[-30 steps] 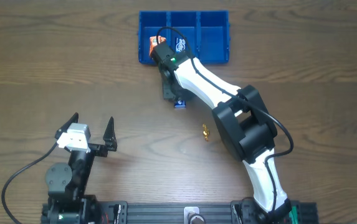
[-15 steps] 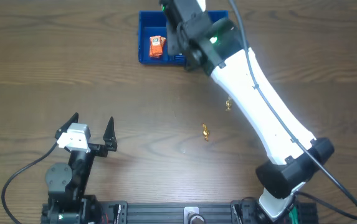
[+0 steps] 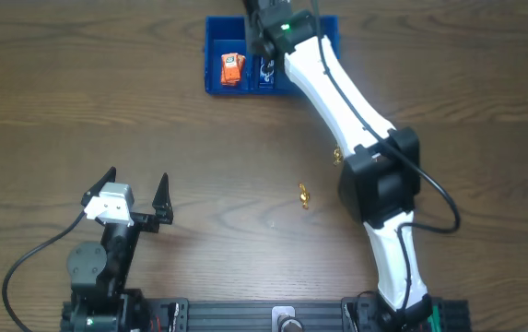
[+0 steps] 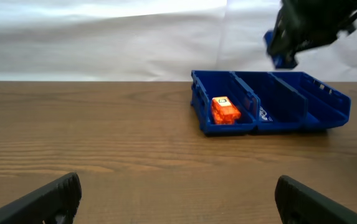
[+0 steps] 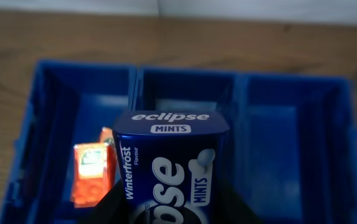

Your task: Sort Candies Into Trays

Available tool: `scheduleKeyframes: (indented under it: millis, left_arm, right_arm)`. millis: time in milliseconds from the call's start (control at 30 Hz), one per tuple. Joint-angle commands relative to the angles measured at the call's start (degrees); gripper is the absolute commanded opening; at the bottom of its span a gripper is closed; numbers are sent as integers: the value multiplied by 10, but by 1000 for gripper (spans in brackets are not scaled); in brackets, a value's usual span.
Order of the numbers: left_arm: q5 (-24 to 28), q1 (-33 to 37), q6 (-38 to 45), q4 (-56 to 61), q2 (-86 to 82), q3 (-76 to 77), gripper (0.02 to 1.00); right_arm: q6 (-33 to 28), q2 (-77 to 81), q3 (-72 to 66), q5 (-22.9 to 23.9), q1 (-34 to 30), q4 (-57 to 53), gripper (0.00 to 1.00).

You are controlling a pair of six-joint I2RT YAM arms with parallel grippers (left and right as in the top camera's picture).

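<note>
Right gripper (image 5: pixel 175 214), clamped on a dark-blue rectangular mint tin (image 5: pixel 172 155), has carried it to twelve o'clock above the blue plastic tray (image 5: pixel 290 124); release pending.

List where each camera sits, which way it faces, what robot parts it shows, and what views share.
Top view: above the table, looking down; shows the open left gripper and the right arm stretched over the blue tray.
Left wrist view: low over the table, facing the tray side-on; own fingers show.
Right wrist view: above the tray, looking down; own fingers hold the mint box.
Shared: the orange candy box in the tray.
</note>
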Motion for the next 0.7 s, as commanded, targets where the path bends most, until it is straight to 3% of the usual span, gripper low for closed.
scheduleKeyframes:
  millis: [33, 467, 533, 567, 600, 633, 700]
  left_arm:
    - [10, -2, 9, -17, -4, -12, 998]
    - [10, -2, 9, -17, -4, -12, 998]
    - [10, -2, 8, -17, -4, -12, 996]
    - [10, -2, 8, -17, -4, -12, 998]
    - [10, -2, 8, -17, -4, -12, 998]
    - [10, -2, 8, -17, -4, -12, 998]
    - [10, -2, 9, -17, -4, -12, 998]
  right_arm:
    - [7, 20, 7, -13, -3, 8, 36]
    - [7, 25, 6, -12, -3, 24, 126]
    - [7, 25, 6, -12, -4, 24, 290]
    - [7, 25, 6, -12, -6, 25, 623]
    - [5, 25, 6, -12, -7, 26, 871]
    - [5, 25, 6, -13, -7, 28, 987]
    - [5, 25, 6, -17, -7, 35, 998]
